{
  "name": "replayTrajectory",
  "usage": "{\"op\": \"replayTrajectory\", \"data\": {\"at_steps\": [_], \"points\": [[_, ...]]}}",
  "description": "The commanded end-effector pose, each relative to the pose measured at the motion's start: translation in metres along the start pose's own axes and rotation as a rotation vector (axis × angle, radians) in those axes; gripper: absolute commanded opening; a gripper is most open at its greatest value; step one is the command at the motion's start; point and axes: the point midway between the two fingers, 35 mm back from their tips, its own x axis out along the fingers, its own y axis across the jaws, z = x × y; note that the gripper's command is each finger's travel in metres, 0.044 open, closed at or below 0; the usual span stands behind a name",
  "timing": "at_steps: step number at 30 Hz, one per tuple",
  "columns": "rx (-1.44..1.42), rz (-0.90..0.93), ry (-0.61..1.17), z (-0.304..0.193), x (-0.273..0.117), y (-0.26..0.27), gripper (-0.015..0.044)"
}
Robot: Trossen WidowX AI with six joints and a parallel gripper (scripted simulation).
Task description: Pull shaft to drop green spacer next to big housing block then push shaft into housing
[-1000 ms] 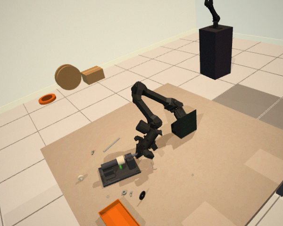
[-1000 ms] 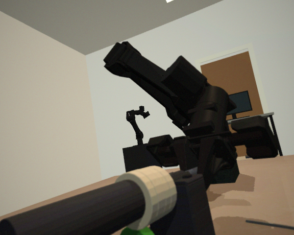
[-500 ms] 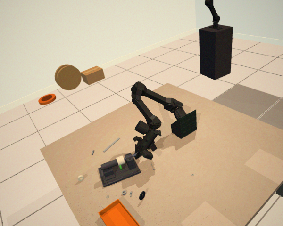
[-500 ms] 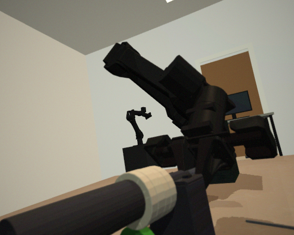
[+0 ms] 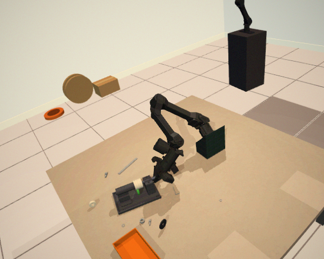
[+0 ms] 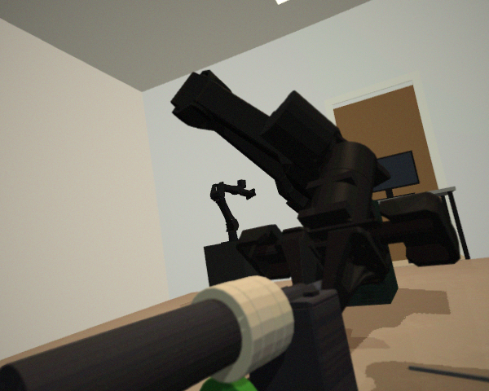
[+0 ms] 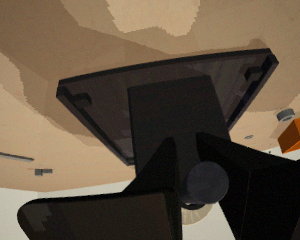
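My gripper (image 5: pixel 156 178) (image 7: pixel 184 142) is shut on the shaft (image 7: pixel 208 183), whose round grey end shows between the fingers. The fingers are close to the outer face of the dark upright block (image 5: pixel 149 186) (image 6: pixel 333 336) (image 7: pixel 172 110), which stands on the black base plate (image 5: pixel 140 205) (image 7: pixel 107 102). Cream spacers (image 5: pixel 137 183) (image 6: pixel 270 319) sit side by side between that block and the long dark cylinder (image 5: pixel 125 189) (image 6: pixel 130 344). The green spacer (image 5: pixel 138 191) (image 6: pixel 228 384) shows low, beneath the cream ones. What it rests on is hidden.
An orange tray (image 5: pixel 135 246) (image 7: pixel 297 135) stands at the near edge. A black ring (image 5: pixel 162 223), small nuts and bolts, a cream ring (image 5: pixel 92 203), a grey rod (image 5: pixel 127 165) and a hex key (image 5: pixel 175 191) (image 6: pixel 455 373) lie around the base. A dark green box (image 5: pixel 212 144) stands behind my wrist.
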Motion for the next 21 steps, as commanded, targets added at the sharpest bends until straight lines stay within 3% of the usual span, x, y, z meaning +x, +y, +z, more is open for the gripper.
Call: {"op": "replayTrajectory", "data": {"at_steps": [1,20,21], "points": [[0.001,0.006,0.002,-0.0030,0.0019,0.0011,0.0000],[0.001,0.006,0.002,-0.0059,0.0050,0.0013,0.0000],[-0.001,0.001,-0.001,-0.0027,0.0024,-0.0001,0.0026]]}}
